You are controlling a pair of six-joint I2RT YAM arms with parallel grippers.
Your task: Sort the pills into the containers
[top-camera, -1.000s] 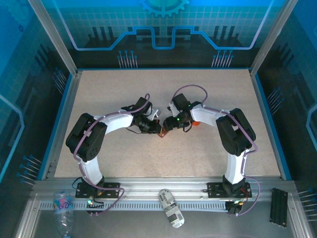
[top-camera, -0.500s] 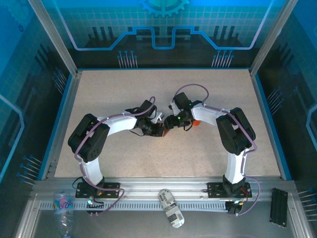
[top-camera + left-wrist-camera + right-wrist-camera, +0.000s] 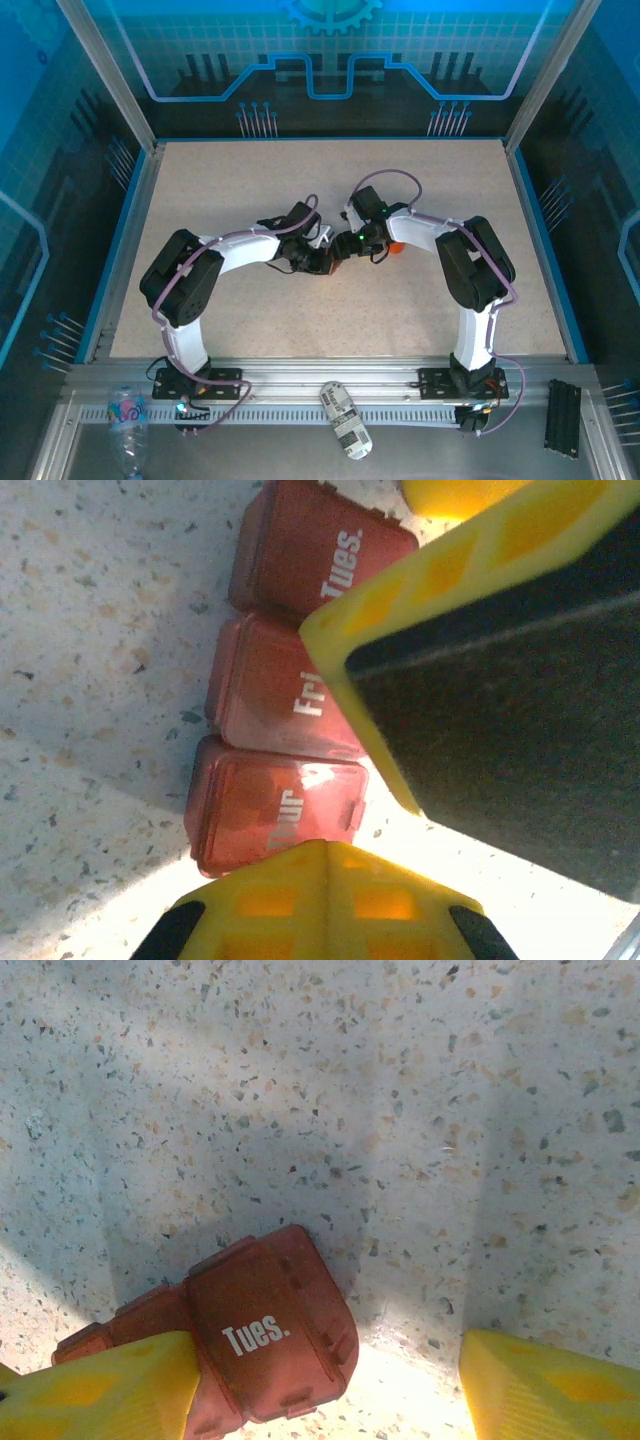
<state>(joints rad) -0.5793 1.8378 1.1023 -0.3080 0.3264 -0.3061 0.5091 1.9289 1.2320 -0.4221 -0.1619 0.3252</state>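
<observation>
A: Where is the tray (image 3: 265,1345), and what do the arms have hold of?

B: It lies on the table (image 3: 400,1110) with its lids closed. The left gripper (image 3: 322,262) is pinched fully together, with nothing seen between its fingers (image 3: 330,865). They hang at the outer edge of the tray's "Thur" lid. The right gripper (image 3: 330,1370) stands open and empty. The tray's "Tues." end pokes in beside one finger, and the other finger is well clear of the tray.

A: So what is the step?

B: Most likely raising a lid so pills can go in. Dim round shapes show under the "Fri" and "Thur" lids, but one cannot tell if they are pills.

A: How should the robot go about it?

B: The left arm would do best to press the tray down away from the "Tues." lid, so the tray cannot skate. The right arm should slip one fingertip under that lid's lip at the tray's end and lift slowly. Closing across the whole tray would only clamp the lid shut.
</observation>
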